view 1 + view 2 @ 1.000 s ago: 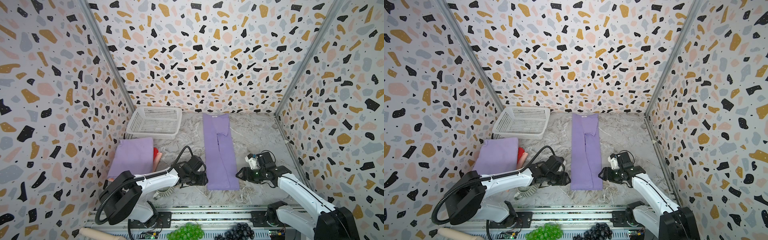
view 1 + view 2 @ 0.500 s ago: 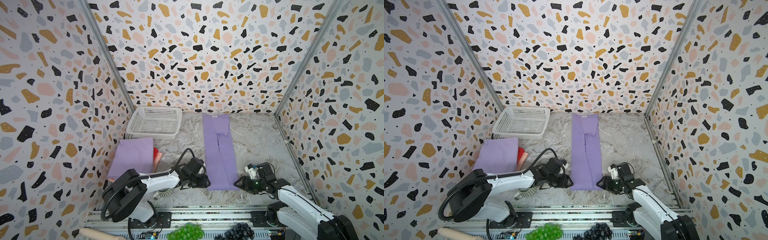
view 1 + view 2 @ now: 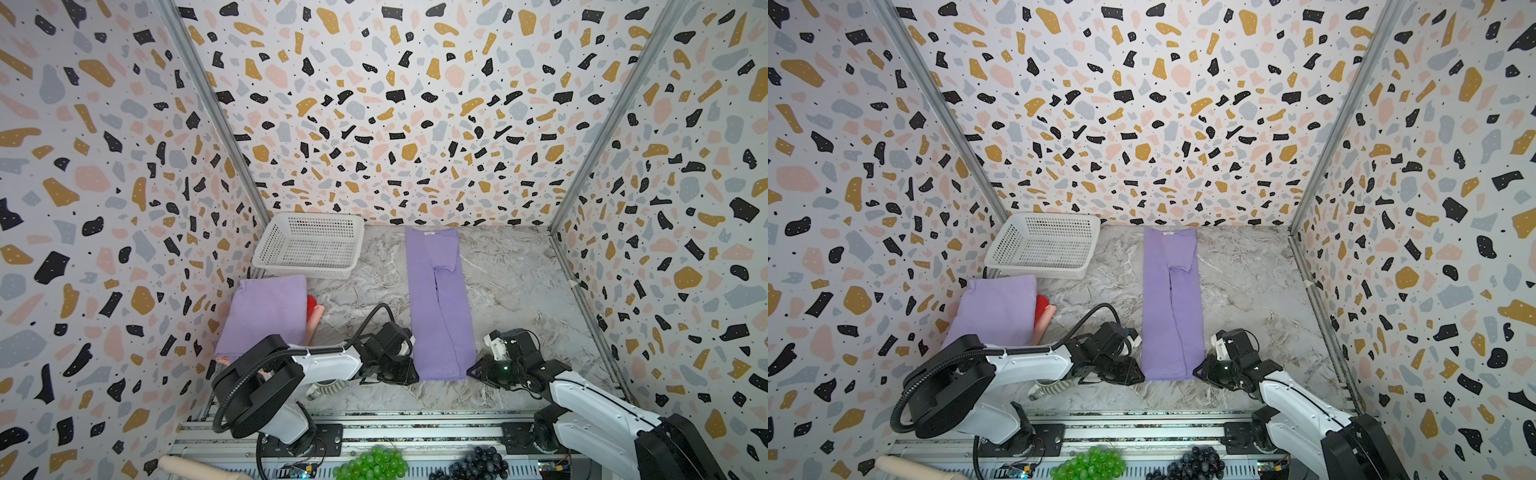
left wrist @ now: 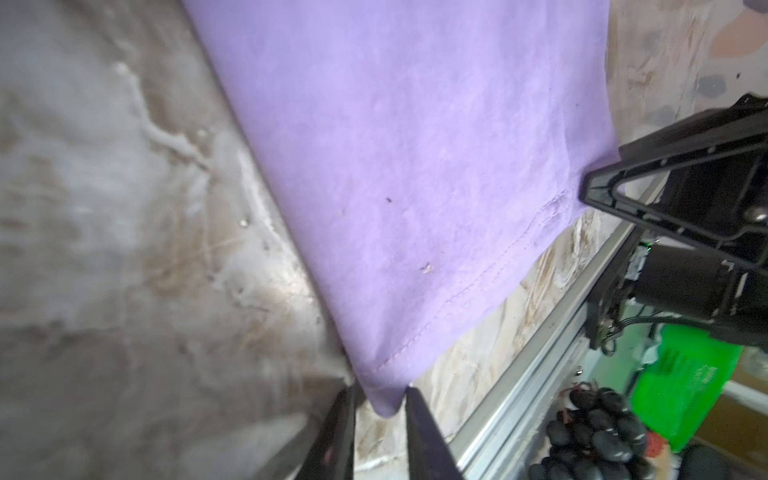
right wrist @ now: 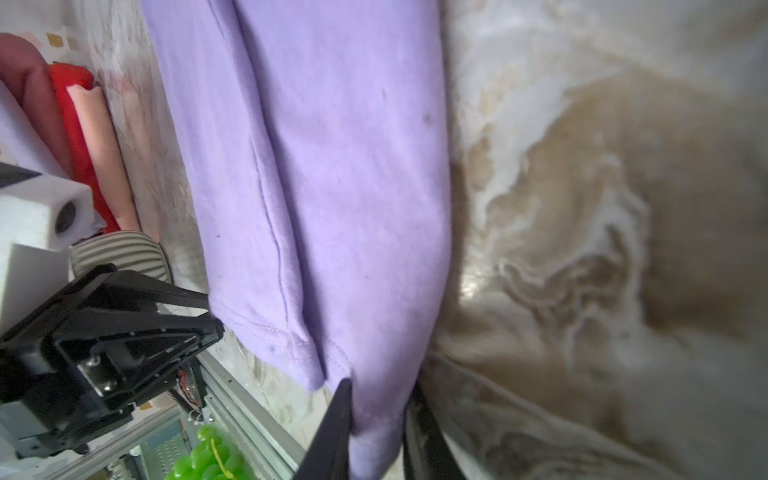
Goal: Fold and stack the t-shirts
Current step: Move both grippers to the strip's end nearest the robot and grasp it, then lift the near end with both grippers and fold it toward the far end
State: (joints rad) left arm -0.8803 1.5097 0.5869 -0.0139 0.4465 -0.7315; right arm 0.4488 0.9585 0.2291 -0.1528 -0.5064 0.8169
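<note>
Speckled terrazzo-print walls (image 3: 415, 104) close in three sides of a grey marble-patterned worktop (image 3: 519, 291). A long lavender t-shirt (image 3: 438, 303), folded lengthwise into a narrow strip, lies flat down the middle of the worktop in both top views, its neck end at the back wall and its hem toward the front rail. The left fingers (image 4: 422, 432) are closing on the near left corner of that hem, the cloth tip between them. The right fingers (image 5: 336, 436) are closing on the near right corner, with a fold of lavender cloth running down between them. Both arms lie low over the worktop, one on either side of the strip. Well apart on the left, against the side wall, sits a folded pile (image 3: 266, 316) with a lavender shirt on top; a red shirt (image 3: 311, 302) and a salmon-pink shirt (image 3: 316, 316) peek out from its right edge. Just behind the pile a white perforated basket (image 3: 303, 268) stands in the back left corner. Green grapes (image 3: 372, 463) and dark grapes (image 3: 473, 465) rest by the front rail.
</note>
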